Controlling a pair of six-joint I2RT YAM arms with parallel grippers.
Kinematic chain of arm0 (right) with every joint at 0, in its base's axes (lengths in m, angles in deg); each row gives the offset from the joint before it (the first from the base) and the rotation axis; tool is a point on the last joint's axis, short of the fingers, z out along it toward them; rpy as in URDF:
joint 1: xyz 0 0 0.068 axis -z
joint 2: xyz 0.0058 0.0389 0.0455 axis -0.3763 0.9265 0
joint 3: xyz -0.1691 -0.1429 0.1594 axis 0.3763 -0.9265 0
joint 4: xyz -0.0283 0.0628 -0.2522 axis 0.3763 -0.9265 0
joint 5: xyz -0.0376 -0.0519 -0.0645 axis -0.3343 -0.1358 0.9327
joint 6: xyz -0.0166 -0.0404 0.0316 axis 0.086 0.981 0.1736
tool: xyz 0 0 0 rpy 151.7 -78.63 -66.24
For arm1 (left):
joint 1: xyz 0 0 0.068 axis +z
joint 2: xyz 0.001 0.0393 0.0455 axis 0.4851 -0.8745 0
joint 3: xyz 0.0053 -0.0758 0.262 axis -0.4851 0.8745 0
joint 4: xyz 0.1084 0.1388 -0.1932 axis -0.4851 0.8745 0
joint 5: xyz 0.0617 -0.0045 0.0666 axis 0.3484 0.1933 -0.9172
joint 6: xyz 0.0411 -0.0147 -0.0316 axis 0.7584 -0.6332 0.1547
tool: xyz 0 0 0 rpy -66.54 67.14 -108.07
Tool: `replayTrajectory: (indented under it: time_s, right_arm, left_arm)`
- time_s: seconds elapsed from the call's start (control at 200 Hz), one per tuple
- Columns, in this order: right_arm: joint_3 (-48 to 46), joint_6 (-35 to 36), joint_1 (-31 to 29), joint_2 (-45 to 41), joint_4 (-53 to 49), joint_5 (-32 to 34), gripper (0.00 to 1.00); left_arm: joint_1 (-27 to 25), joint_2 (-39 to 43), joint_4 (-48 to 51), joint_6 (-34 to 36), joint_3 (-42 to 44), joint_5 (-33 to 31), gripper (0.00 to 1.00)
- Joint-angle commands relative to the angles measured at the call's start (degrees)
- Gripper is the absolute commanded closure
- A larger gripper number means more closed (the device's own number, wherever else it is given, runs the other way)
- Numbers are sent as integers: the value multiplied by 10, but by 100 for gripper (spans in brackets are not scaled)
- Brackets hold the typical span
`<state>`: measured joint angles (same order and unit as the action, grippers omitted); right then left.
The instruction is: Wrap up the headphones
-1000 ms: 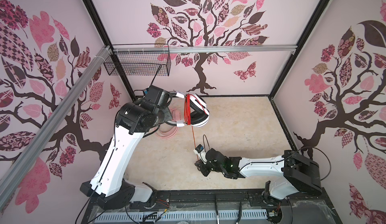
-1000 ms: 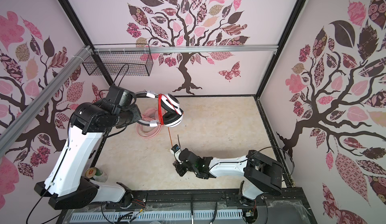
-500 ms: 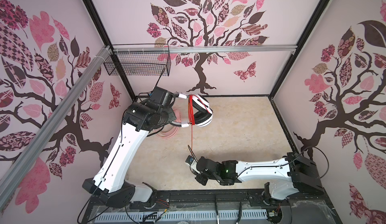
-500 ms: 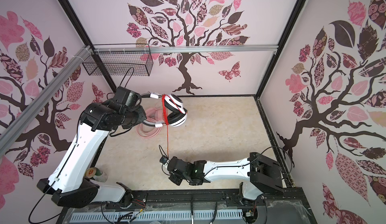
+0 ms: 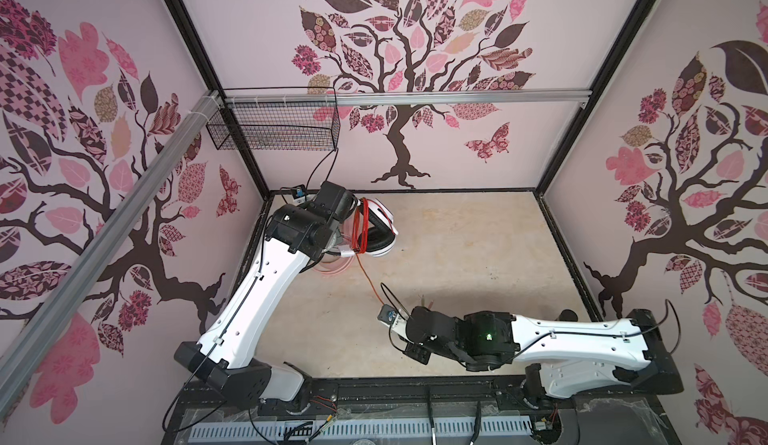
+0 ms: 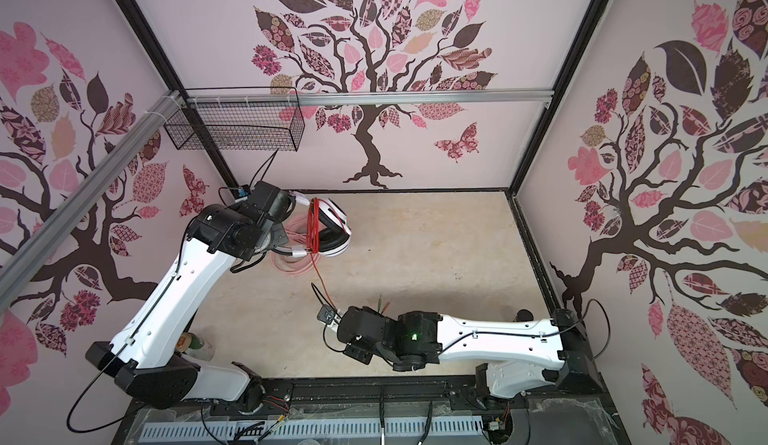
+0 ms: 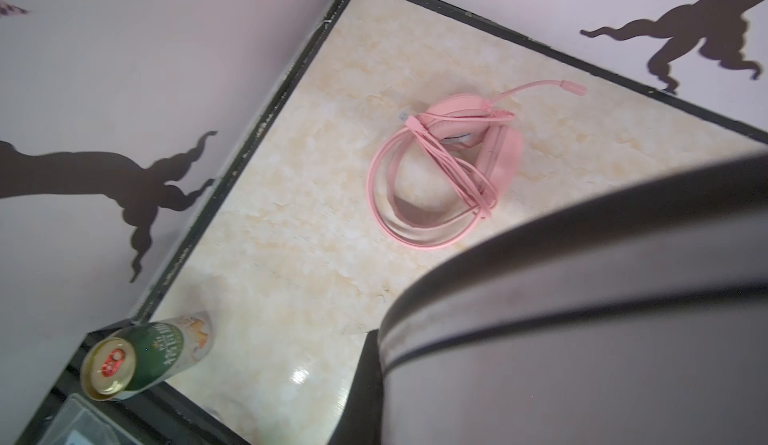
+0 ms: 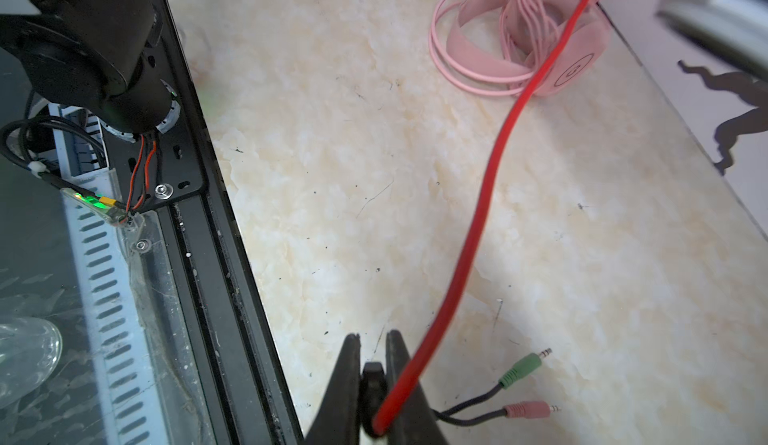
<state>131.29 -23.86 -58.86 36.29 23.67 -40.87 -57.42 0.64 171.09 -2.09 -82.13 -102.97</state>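
The white-and-black headphones (image 5: 380, 231) (image 6: 332, 231) hang above the back left of the table. My left gripper (image 7: 374, 401) is shut on their headband (image 7: 582, 297). Several turns of the orange-red cable (image 5: 360, 227) lie wound across the headband. The free length of the cable (image 8: 478, 222) slants down to my right gripper (image 8: 372, 339), low near the front middle. That gripper is shut on the cable at its black splitter, and the green plug (image 8: 521, 370) and pink plug (image 8: 528, 409) dangle in the air. The pink headphones (image 7: 469, 131) (image 8: 573, 48) lie on the table under the left gripper, wrapped in their own cable.
A green drink can (image 7: 141, 355) (image 6: 195, 343) stands in the front left corner by the left arm's base. A black wire basket (image 5: 274, 131) hangs on the back left wall. A black frame borders the beige table (image 5: 457, 247), with patterned walls on three sides.
The right gripper rose, still holding the cable, which now slants instead of hanging straight. The left arm shifted the headphones slightly left.
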Motion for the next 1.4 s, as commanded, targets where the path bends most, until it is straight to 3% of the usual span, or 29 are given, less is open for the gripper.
replayTrajectory:
  time_s: [0.0, 0.1, 0.24, 0.5, 0.685, 0.965, 1.225, 1.395]
  right_arm:
    - [30, 33, -3, -34, -66, 48, 100]
    - [41, 47, -2, -45, -77, 76, 100]
    - [49, 66, -2, -57, -88, 114, 100]
    - [39, 95, -3, -85, -93, 177, 100]
    - [20, 122, 6, -112, -76, 197, 100]
    - [-21, 143, 110, -133, -21, 84, 100]
    - [-56, 149, 158, -113, 26, 21, 98]
    - [-70, 154, 204, -97, 60, -20, 98]
  left_arm:
    - [0, -15, -1, 18, 9, -55, 100]
    - [-16, -24, 5, 49, 25, -79, 100]
    - [-76, -15, -23, 114, 70, -111, 100]
    - [-131, 17, -84, 211, 147, -64, 100]
    - [-176, 37, -98, 241, 175, -23, 100]
    - [-253, 32, -59, 228, 172, -40, 100]
    - [-255, 69, -78, 252, 160, 57, 100]
    - [-255, 72, -73, 255, 147, 80, 100]
